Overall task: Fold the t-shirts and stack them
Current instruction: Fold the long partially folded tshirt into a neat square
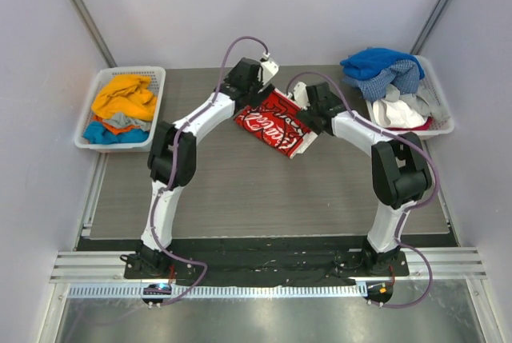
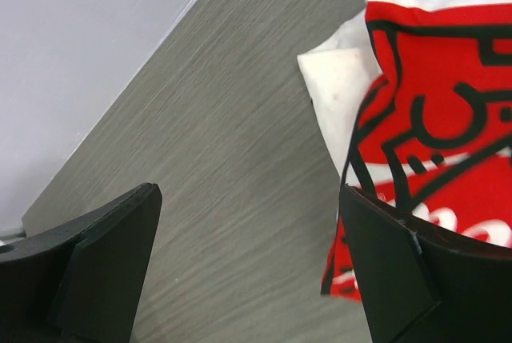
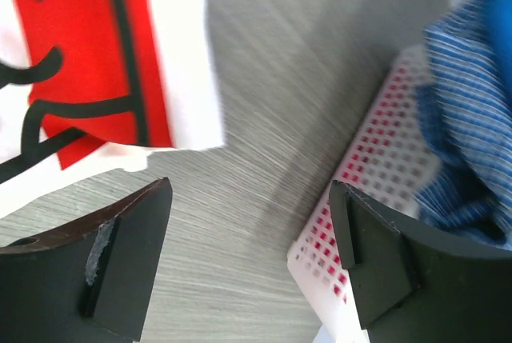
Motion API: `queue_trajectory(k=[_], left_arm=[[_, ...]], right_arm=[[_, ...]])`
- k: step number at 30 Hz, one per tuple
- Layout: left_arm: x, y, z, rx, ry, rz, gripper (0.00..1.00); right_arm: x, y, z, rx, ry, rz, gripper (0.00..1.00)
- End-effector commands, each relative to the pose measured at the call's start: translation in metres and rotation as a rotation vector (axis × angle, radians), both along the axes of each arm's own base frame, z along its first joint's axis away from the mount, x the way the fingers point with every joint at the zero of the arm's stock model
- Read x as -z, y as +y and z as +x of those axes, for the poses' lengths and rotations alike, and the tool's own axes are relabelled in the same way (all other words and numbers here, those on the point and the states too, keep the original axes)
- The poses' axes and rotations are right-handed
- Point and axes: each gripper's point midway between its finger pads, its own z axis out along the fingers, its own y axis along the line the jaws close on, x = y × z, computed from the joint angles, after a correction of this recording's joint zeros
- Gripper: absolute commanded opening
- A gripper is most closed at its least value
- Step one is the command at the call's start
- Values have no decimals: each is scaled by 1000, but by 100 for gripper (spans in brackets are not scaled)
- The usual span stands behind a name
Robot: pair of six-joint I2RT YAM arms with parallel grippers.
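The left gripper [image 2: 246, 199] and right gripper [image 3: 250, 191] are hanging open, gripping nothing, the folded red-and-white shirt [image 1: 276, 123] lying mid-table between them. A finger brushing its loose edge could be undoing that fold.

Left basket [image 1: 86, 123] and right basket [image 1: 440, 99] on a grey worktop [image 1: 264, 191]

The white plastic left basket sits at the worktop's far left corner and the right basket at its far right corner, its perforated wall showing red through the holes in the right wrist view. The worktop has a fine wood grain. Pale walls [image 1: 264, 7] enclose it; a black base plate [image 1: 272, 253] and a metal rail [image 1: 456, 265] run along the near edge.
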Motion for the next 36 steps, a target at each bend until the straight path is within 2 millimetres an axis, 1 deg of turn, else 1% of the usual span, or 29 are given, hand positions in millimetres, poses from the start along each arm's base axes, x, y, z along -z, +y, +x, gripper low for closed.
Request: queue_trajectory(k=[1, 2, 3, 4, 5, 6, 7, 8, 10, 11, 12, 13, 16, 17, 18, 19, 20, 21, 22, 23, 24, 25, 26, 28, 29, 31, 32, 33, 36], left_arm=[[-45, 6, -25, 19, 6, -77, 98], [-51, 6, -29, 25, 11, -84, 98], [-44, 7, -37, 38, 55, -71, 98], [-47, 2, -42, 61, 75, -95, 99], [-41, 3, -51, 78, 122, -88, 99], [-42, 1, -57, 94, 143, -95, 99], [-44, -5, -61, 125, 165, -114, 100], [-40, -4, -68, 132, 200, -108, 100], [-38, -7, -69, 144, 222, -109, 100], [-34, -5, -72, 145, 244, -96, 100], [-32, -7, -70, 146, 248, -95, 100], [-28, -7, -70, 147, 255, -89, 100], [-24, -10, -65, 154, 253, -82, 100], [-23, -10, -63, 151, 253, -79, 100], [-27, -11, -59, 152, 239, -78, 100], [-22, -12, -57, 151, 244, -72, 100], [-21, -12, -54, 149, 241, -69, 100], [-24, -12, -51, 146, 229, -67, 100], [-23, -12, -49, 147, 228, -62, 100], [-14, -14, -48, 148, 243, -53, 99], [-16, -15, -46, 148, 236, -56, 100], [-14, -14, -44, 145, 237, -54, 100], [-8, -15, -43, 146, 244, -51, 100], [-3, -17, -42, 151, 252, -57, 100], [4, -15, -41, 154, 275, -58, 100], [7, -17, -41, 170, 293, -81, 100], [10, -12, -39, 159, 302, -79, 100], [12, -14, -39, 174, 314, -99, 100], [12, -9, -34, 169, 326, -147, 100]], right_arm=[[-69, -5, 9, 123, -184, 112, 88], [-71, -5, 7, 131, -185, 123, 88], [-73, -3, 4, 154, -186, 160, 88], [-77, -4, -2, 163, -180, 179, 89], [-78, -3, -5, 171, -173, 203, 89], [-75, 2, -10, 181, -157, 258, 91], [-75, 3, -17, 186, -135, 286, 93], [-73, 6, -22, 186, -118, 313, 94], [-63, 13, -33, 206, -73, 390, 96], [-58, 16, -37, 210, -54, 414, 96], [-51, 18, -43, 221, -30, 437, 96], [-44, 25, -49, 229, 11, 497, 97], [-29, 34, -60, 260, 90, 599, 97], [-23, 40, -65, 278, 136, 668, 97], [-22, 42, -66, 283, 156, 709, 97], [-18, 45, -67, 294, 183, 747, 97], [-16, 53, -71, 296, 227, 815, 97], [-9, 49, -69, 326, 249, 843, 97], [-7, 51, -68, 332, 268, 873, 97], [-2, 53, -70, 339, 291, 895, 97], [4, 56, -71, 356, 321, 927, 97], [5, 58, -69, 351, 320, 941, 97], [12, 58, -70, 359, 330, 945, 96], [14, 62, -68, 356, 333, 975, 96], [16, 63, -68, 351, 338, 980, 96], [15, 63, -67, 341, 330, 980, 96], [17, 62, -68, 340, 330, 975, 96], [18, 63, -69, 335, 328, 970, 96], [20, 60, -69, 332, 313, 968, 96]])
